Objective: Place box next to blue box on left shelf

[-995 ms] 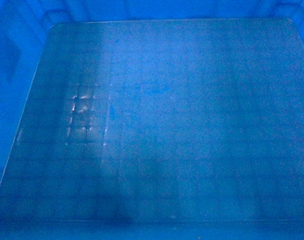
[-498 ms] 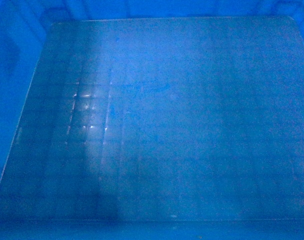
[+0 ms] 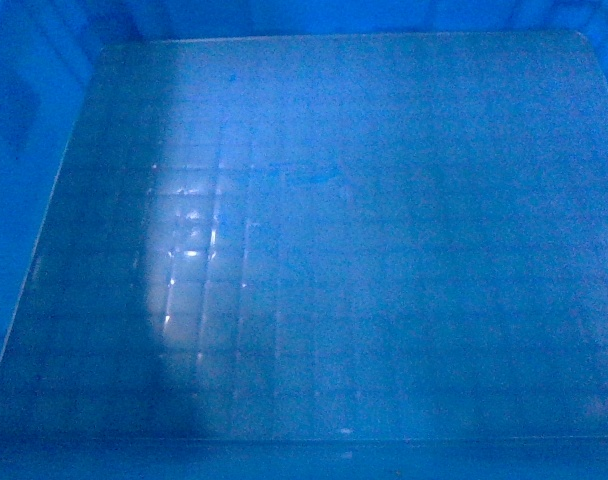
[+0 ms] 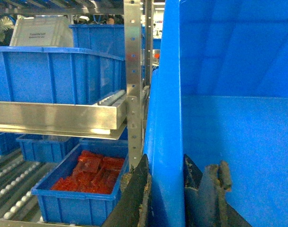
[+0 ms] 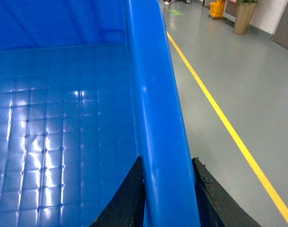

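The box fills the whole head view: its flat floor with a faint square grid, a pale patch of glare left of the middle, and the inner walls rising at the top and left edges. It is held up between both arms. The left gripper pinches the box's left wall, one dark finger on the outside and the other pressed to the inside, with the thick blue rim running up between them. The right gripper clamps the right wall in the same way, its two black fingers set on either side of the rounded rim. In the left wrist view the box hangs just beside a metal shelf upright with a row of holes. Past that post a steel shelf rail carries another blue box, and behind it stands a pale container that is too blurred to name more exactly. On the roller level below sits a smaller blue bin filled with red packets, with one more blue bin behind it. On the box's right side the right wrist view shows grey floor with a yellow line running along it, and what is probably a planter near the far wall.
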{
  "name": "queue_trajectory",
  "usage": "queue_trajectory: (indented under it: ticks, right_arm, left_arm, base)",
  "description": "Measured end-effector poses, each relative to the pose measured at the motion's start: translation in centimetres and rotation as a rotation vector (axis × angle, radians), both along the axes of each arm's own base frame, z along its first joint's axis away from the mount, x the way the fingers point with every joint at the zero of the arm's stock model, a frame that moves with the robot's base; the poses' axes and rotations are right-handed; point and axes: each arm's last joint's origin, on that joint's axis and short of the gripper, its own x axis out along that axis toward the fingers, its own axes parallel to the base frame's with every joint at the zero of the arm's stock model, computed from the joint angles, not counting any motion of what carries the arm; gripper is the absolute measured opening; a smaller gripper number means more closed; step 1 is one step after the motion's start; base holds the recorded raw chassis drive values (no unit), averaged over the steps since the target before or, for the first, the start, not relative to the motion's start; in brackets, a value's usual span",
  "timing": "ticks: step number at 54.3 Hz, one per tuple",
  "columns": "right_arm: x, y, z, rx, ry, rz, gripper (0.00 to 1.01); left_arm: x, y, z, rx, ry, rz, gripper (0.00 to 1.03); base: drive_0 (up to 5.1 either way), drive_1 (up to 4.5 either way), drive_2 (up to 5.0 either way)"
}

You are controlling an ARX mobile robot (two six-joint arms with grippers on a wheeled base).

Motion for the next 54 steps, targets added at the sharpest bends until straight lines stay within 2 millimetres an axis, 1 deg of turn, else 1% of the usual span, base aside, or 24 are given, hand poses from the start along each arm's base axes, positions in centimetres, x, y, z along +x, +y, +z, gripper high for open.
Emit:
queue_trajectory:
  ticks: [54]
  right_arm:
    - [0.0, 0.0, -0.01, 0.0, 0.001, 0.001, 0.2]
  left_arm:
    - [-0.01, 0.0, 0.01, 0.0, 0.0, 0.0, 0.12]
  base:
    - [-5.0, 2.42, 2.4]
